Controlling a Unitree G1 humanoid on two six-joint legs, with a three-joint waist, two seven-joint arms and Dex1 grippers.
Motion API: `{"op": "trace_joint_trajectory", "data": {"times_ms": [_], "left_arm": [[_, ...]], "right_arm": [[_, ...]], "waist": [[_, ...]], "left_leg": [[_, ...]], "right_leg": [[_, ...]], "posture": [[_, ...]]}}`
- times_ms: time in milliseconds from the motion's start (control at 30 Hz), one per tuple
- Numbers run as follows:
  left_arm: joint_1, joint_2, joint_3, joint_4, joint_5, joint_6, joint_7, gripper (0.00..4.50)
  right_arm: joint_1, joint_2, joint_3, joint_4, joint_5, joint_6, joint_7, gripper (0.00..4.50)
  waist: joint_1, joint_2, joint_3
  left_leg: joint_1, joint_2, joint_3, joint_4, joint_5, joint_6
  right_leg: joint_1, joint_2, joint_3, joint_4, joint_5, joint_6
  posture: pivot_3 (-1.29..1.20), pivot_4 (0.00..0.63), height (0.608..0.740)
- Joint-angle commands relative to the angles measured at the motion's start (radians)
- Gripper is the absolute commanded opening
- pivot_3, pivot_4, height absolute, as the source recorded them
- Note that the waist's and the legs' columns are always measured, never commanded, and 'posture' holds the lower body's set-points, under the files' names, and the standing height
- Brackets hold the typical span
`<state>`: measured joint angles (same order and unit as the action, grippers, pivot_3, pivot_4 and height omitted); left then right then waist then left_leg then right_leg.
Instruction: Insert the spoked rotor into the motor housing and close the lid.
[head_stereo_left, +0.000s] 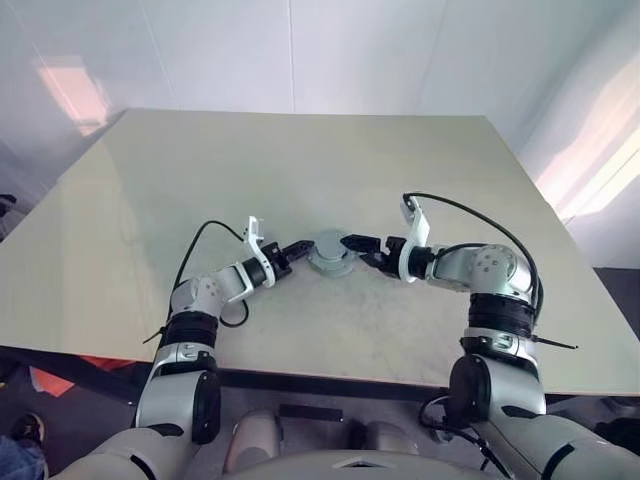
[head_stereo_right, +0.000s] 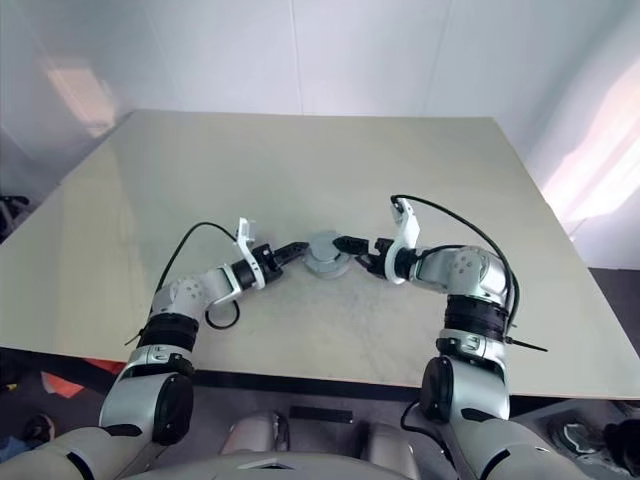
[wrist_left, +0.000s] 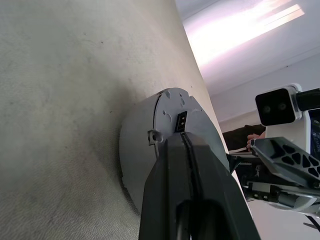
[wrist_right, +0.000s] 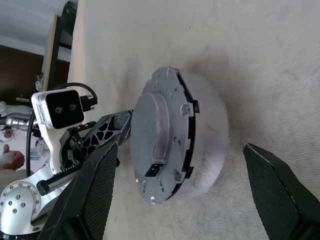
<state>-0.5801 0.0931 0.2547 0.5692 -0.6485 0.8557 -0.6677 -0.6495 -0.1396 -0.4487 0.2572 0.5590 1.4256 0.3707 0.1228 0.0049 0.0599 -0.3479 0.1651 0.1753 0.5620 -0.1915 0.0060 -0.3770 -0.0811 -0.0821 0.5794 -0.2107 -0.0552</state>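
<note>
A round grey motor housing (wrist_right: 207, 135) sits on the table's middle, with the flat grey lid (wrist_right: 160, 130) lying on top of it. The spoked rotor is hidden. My left gripper (head_stereo_left: 300, 247) is shut, and its tips rest against the lid's rim on the left side (wrist_left: 175, 137). My right gripper (head_stereo_left: 352, 243) stands open on the right side of the housing. Its two fingers (wrist_right: 100, 185) spread wider than the lid, with nothing held between them. In the right wrist view, the left gripper (wrist_right: 117, 125) shows beyond the lid.
The pale table (head_stereo_left: 300, 160) stretches wide behind and to both sides of the housing. Its front edge (head_stereo_left: 330, 375) runs close below my arms. White walls stand behind the table.
</note>
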Motion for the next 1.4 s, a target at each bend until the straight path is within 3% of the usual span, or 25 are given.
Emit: {"op": "trace_joint_trajectory", "data": {"times_ms": [33, 433, 533, 700, 1033, 1400], "left_arm": [[0.0, 0.009, -0.014, 0.022, 0.022, 0.002, 0.011, 0.0], [0.011, 0.012, -0.012, 0.007, 0.02, -0.002, 0.018, 0.0], [0.013, 0.012, -0.01, 0.005, 0.02, -0.002, 0.022, 0.0], [0.012, 0.012, -0.006, 0.008, 0.02, -0.007, 0.026, 0.0], [-0.001, 0.01, 0.024, 0.02, 0.011, -0.048, 0.028, 0.0], [-0.034, 0.02, 0.201, 0.018, -0.125, -0.067, 0.064, 0.0]], "right_arm": [[-0.015, 0.018, -0.012, 0.001, 0.029, -0.026, -0.007, 4.47], [-0.071, 0.108, -0.011, 0.112, 0.063, -0.097, 0.001, 4.47], [-0.067, 0.119, 0.011, 0.106, 0.063, -0.093, 0.006, 3.87], [-0.063, 0.119, 0.019, 0.105, 0.064, -0.096, 0.004, 2.27], [-0.084, 0.111, -0.014, 0.149, 0.06, -0.142, -0.028, 2.22], [-0.184, 0.094, -0.151, 0.266, 0.113, -0.215, -0.112, 2.22]], "waist": [[0.002, 0.0, 0.0], [-0.001, 0.0, 0.0], [-0.002, 0.0, 0.0], [-0.003, 0.0, 0.0], [-0.002, 0.0, 0.0], [0.0, 0.001, 0.002]], "left_leg": [[0.0, 0.0, 0.0, 0.0, 0.0, 0.0], [0.002, 0.0, 0.0, 0.0, 0.001, -0.002], [0.001, 0.001, 0.0, -0.001, 0.001, -0.002], [-0.001, 0.001, 0.0, -0.001, 0.003, -0.005], [-0.001, 0.002, 0.0, -0.001, 0.003, -0.006], [-0.005, 0.002, 0.0, -0.001, 0.005, -0.008]], "right_leg": [[0.0, 0.0, 0.0, 0.0, 0.0, 0.0], [0.0, 0.0, 0.0, 0.002, 0.0, 0.001], [-0.001, 0.0, 0.0, 0.003, 0.0, 0.001], [-0.007, 0.001, 0.002, 0.007, 0.0, 0.001], [-0.007, 0.002, 0.002, 0.007, 0.0, 0.001], [-0.012, 0.003, 0.002, 0.009, 0.004, -0.007]], "posture": [[0.0, 0.0, 0.74], [0.0, 0.0, 0.74], [0.0, 0.0, 0.74], [0.0, 0.0, 0.74], [0.0, 0.0, 0.74], [0.0, 0.0, 0.74]]}}
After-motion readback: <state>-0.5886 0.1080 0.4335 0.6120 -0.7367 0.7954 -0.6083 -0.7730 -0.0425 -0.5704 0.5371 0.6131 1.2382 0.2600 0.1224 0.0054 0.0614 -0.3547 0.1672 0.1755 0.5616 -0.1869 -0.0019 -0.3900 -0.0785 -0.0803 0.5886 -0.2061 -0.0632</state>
